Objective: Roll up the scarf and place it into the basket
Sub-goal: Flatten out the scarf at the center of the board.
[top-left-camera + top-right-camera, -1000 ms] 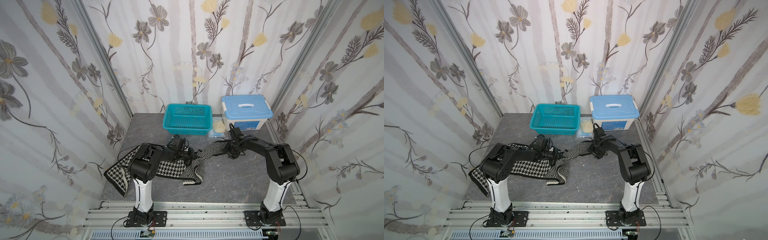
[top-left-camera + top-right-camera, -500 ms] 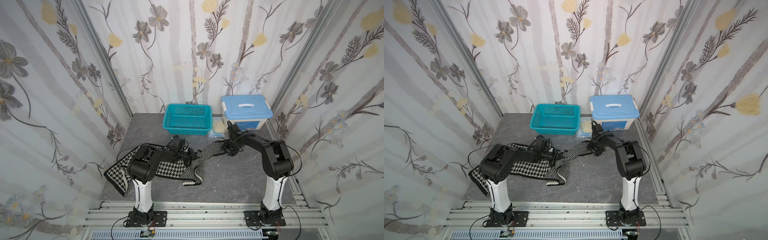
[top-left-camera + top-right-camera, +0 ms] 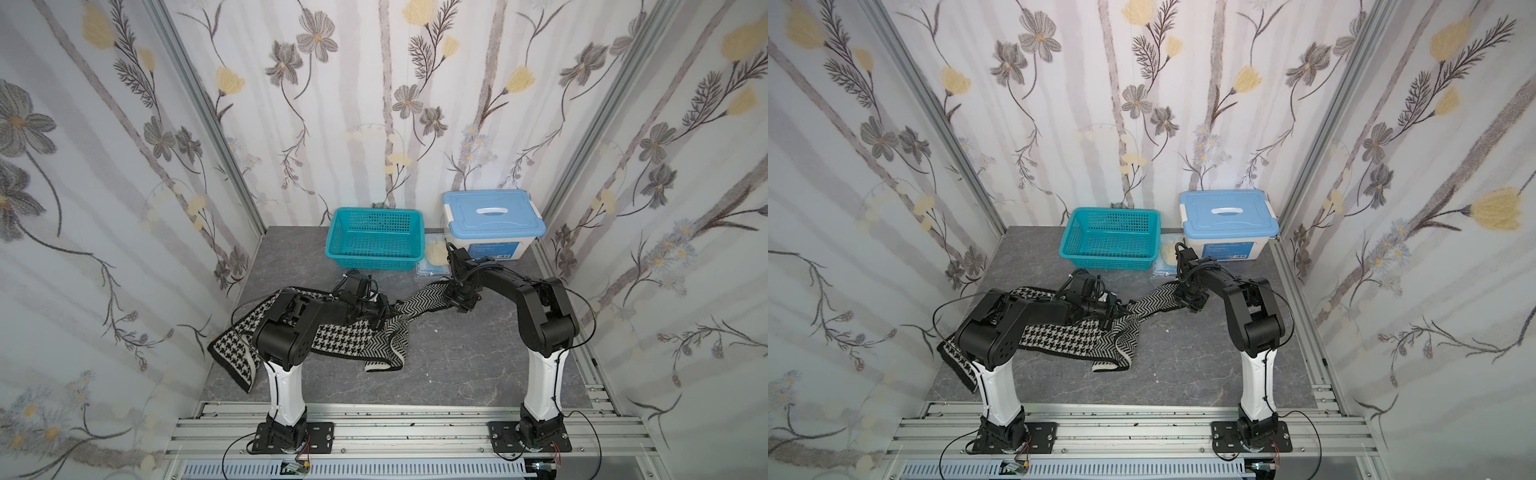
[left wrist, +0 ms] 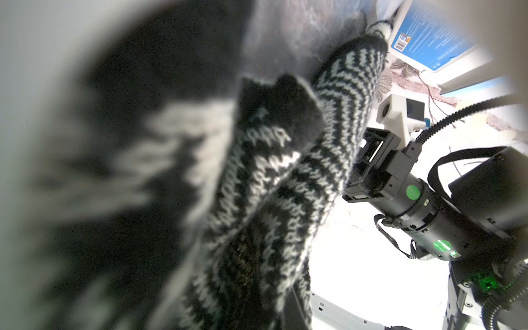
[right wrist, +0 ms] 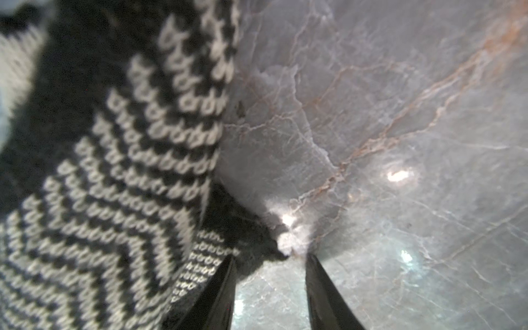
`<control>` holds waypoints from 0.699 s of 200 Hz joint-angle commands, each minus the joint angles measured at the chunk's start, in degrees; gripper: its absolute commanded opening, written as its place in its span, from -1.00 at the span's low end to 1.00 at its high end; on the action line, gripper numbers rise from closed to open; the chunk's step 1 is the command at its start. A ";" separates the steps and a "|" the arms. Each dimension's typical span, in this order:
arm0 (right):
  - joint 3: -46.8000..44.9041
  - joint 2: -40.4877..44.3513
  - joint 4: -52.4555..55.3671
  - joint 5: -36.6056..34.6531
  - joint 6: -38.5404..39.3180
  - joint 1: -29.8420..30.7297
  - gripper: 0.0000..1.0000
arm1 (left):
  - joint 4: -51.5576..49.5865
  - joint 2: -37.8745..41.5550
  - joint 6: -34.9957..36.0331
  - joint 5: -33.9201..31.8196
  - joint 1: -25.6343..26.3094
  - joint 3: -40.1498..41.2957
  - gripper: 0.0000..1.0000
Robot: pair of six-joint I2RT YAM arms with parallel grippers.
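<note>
Where the scarf (image 3: 353,337) lies unrolled across the grey table (image 3: 457,361), we see in both top views its houndstooth face near the left arm and its zigzag face running toward the right gripper (image 3: 457,300). The left gripper (image 3: 380,311) is closed on a bunched fold near the scarf's middle; in the left wrist view the knit crowds the lens. In the right wrist view the fingers (image 5: 221,291) stand a narrow gap apart, gripping nothing, one of them touching the scarf's black end edge. We note the teal basket (image 3: 374,262) at the back, well apart from the scarf, with a pale yellow cloth (image 3: 435,251) between it and a white box with a blue lid (image 3: 492,216).
</note>
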State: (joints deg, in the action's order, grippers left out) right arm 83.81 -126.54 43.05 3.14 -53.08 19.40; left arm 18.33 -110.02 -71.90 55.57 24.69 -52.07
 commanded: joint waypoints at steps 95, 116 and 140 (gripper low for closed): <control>0.20 -0.71 -0.87 -0.61 -2.17 2.95 -0.09 | -4.68 3.19 4.62 2.35 0.01 8.30 -1.00; 0.65 -1.13 -0.22 -0.34 -2.00 3.46 -0.12 | 0.25 1.48 1.15 1.87 -0.08 8.74 -1.00; 0.65 -1.80 0.68 -0.06 -2.45 4.36 -0.16 | 3.63 0.53 -1.11 1.96 -0.09 8.67 -1.00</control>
State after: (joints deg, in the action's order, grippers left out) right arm 84.55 -127.24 43.55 1.37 -54.54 22.98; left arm 20.36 -108.33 -67.46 58.15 24.64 -43.68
